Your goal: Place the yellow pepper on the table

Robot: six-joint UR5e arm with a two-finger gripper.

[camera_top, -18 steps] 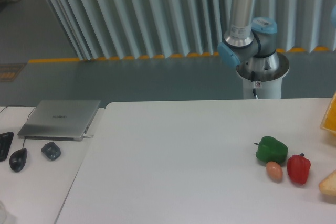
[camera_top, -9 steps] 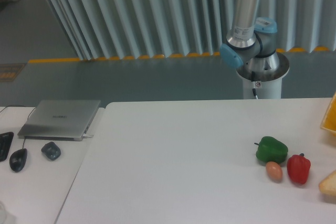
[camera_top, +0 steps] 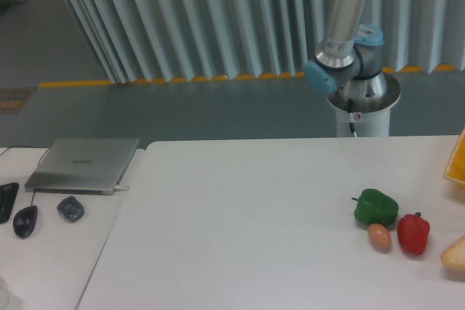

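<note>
The white table [camera_top: 240,215] fills the lower part of the camera view. The yellow pepper is out of view. Only the arm's base and lower links [camera_top: 349,49] show, behind the table's far right edge, and the arm leaves the picture at the top. The gripper is out of view.
A green pepper [camera_top: 376,207], a small brown egg-shaped item [camera_top: 378,237] and a red pepper [camera_top: 413,233] lie at the right. An orange-yellow container edge [camera_top: 456,161] and a pale bread-like piece [camera_top: 455,254] sit at the right border. A laptop [camera_top: 83,165] and mouse [camera_top: 25,220] rest on the left desk.
The arm's upright link has tilted and shifted slightly to the right. Nothing on the table has moved.
</note>
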